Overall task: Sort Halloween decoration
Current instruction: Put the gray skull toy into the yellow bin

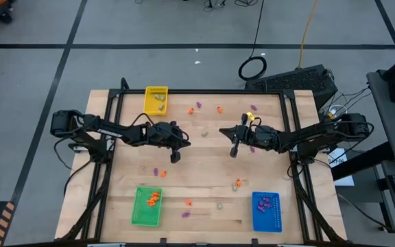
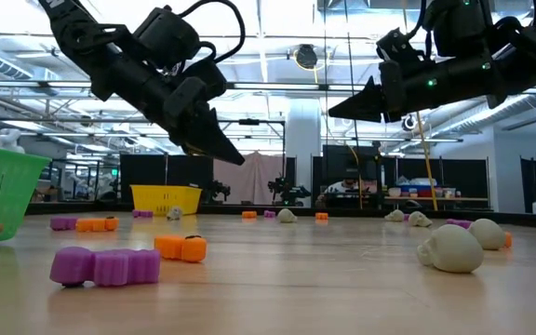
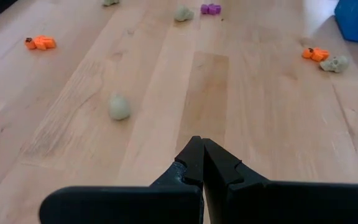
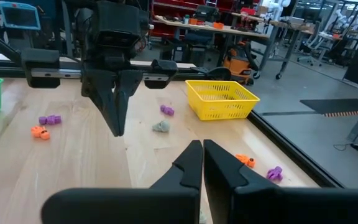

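Both claws hang above the middle of the wooden counter [image 1: 204, 178], empty and with their fingers pressed together. The left claw [image 1: 175, 158] hovers on the left of centre, tip pointing down toward the bare wood, and the right claw [image 1: 234, 152] faces it from the right of centre; the two are near each other but apart. Neither touches a trinket.

The trinkets lie scattered over the counter around the claws. A purple one [image 1: 158, 172] lies just beside the left claw, toward the green tray [image 1: 136, 218]. A beige-grey one [image 1: 204, 134] sits between the two claws, on the yellow-tray side. More orange and purple pieces [image 1: 197, 107] lie along the far edge next to the yellow tray [image 1: 157, 90], and a purple one [image 1: 253, 148] lies under the right arm. An orange piece [image 1: 238, 183] rests between the right claw and the blue tray [image 1: 255, 218], and further orange, purple and beige-grey ones [image 1: 187, 202] lie between the green and blue trays.

Some pieces are already in trays: orange ones [image 1: 153, 198] in the green tray, purple ones [image 1: 265, 202] in the blue tray, and beige-grey ones [image 1: 160, 100] in the yellow tray.
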{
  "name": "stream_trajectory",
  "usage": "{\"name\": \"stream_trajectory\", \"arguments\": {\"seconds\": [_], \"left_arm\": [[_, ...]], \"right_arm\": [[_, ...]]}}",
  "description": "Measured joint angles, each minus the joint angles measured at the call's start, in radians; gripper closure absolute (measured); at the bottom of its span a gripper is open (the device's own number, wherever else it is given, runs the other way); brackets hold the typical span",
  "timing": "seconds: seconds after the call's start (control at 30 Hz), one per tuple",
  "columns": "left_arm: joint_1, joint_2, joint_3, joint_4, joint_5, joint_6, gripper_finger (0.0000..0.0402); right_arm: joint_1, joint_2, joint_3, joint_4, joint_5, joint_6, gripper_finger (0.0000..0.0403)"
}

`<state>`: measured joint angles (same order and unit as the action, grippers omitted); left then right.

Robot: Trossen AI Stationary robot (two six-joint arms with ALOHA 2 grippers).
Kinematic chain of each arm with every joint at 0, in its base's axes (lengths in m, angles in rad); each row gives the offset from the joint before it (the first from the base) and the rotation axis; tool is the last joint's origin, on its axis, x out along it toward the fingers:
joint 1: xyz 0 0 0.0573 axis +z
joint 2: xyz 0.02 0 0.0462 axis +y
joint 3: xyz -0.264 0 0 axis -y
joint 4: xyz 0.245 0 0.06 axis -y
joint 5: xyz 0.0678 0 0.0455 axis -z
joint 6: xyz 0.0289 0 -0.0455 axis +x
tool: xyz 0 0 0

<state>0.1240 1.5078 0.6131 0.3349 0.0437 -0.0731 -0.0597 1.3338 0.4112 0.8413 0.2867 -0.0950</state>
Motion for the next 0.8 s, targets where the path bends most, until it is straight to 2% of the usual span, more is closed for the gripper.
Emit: {"name": "stream_trajectory", "arguments": {"seconds": [0.23, 0.43, 0.63, 0.8], "left_arm": [[-0.009, 0.013, 0.039, -0.008, -0.004, 0.001, 0.0402], [-0.009, 0.087, 0.087, -0.019, -0.008, 0.008, 0.0402], [-0.016, 0.135, 0.152, -0.104, -0.021, 0.009, 0.0401], [-0.023, 0.140, 0.169, -0.107, -0.046, 0.049, 0.0372]], "right_arm": [[0.000, 0.000, 0.000, 0.000, 0.000, -0.021, 0.0403], [-0.007, 0.000, 0.001, -0.001, -0.002, -0.026, 0.0403], [-0.006, 0.000, 0.001, -0.026, -0.003, -0.023, 0.0403], [-0.006, 0.000, 0.001, -0.030, -0.003, -0.023, 0.0403]]}}
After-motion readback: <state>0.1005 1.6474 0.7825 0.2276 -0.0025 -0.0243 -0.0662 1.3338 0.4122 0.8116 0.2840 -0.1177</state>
